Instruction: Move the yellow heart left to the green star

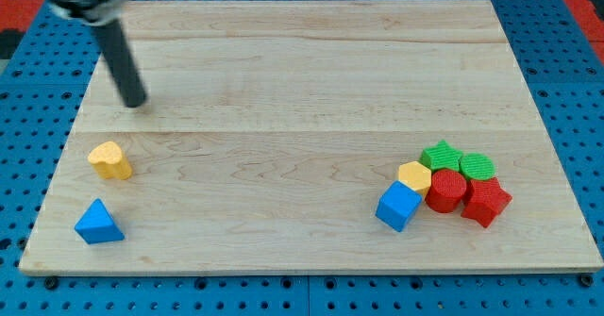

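The yellow heart (110, 159) lies near the board's left edge. The green star (440, 155) sits far off at the view's right, at the top of a cluster of blocks. My tip (136, 102) is moving over the board above and slightly right of the yellow heart, a short gap away and not touching it. The rod leans up toward the view's top left.
A blue triangle (98, 224) lies below the yellow heart near the bottom left corner. The right cluster also holds a green block (478, 165), a yellow hexagon (413, 176), a red cylinder (445, 191), a red star (486, 202) and a blue cube (397, 207). The wooden board (311, 80) lies on a blue pegboard.
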You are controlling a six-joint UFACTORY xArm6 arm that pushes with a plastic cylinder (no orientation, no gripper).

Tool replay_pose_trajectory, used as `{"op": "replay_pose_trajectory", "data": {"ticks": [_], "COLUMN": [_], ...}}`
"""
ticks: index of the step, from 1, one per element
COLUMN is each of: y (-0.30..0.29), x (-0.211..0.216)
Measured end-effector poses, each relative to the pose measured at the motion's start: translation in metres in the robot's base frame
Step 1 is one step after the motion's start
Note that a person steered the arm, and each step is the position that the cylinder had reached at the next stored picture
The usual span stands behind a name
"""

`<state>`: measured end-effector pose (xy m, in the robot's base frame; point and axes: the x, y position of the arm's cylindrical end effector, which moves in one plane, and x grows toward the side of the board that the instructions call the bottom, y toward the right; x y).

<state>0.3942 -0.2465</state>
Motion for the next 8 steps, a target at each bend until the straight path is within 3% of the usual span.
{"op": "replay_pose_trajectory", "data": {"ticks": [1, 2, 4, 5, 7, 8], "y": [-0.058, -0.014, -0.008, 0.067, 0.096, 0.177], "x": [0.001, 0.051, 0.107, 0.110, 0.095, 0.095]}}
